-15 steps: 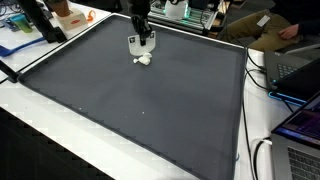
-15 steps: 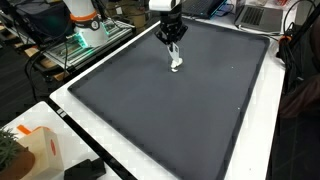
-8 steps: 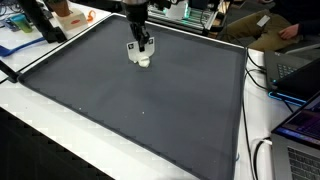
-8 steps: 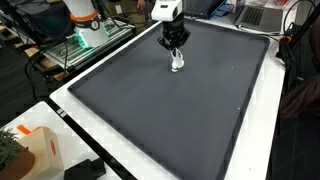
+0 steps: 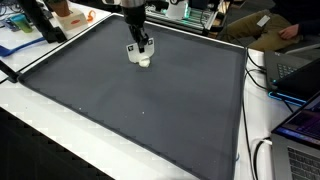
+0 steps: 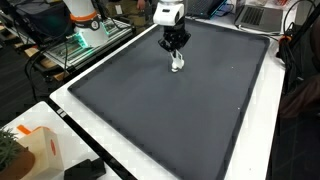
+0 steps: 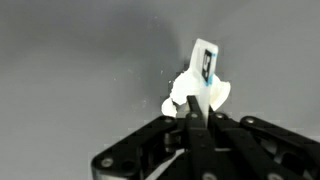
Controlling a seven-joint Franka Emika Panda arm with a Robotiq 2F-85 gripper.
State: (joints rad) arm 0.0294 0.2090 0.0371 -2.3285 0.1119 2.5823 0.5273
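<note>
The white object [image 7: 200, 85] is pinched between the fingers of the gripper [image 7: 196, 113], whose jaws are clenched on its upper part. In the wrist view it is a flat upright piece that bears a dark and blue mark, against a separate small white lump. In both exterior views the object [image 5: 145, 62] [image 6: 178, 65] hangs at the tip of the gripper [image 5: 142, 52] [image 6: 177, 53], low over the far part of the mat [image 5: 150, 110]. Whether it touches the mat cannot be told. The arm comes straight down from above.

The dark grey mat [image 6: 170, 115] covers most of a white table [image 6: 120, 160]. A beige box [image 6: 32, 150] stands on the table's near corner in an exterior view. A laptop [image 5: 298, 128] and cables [image 5: 262, 155] lie beside the mat in an exterior view, well apart from the gripper.
</note>
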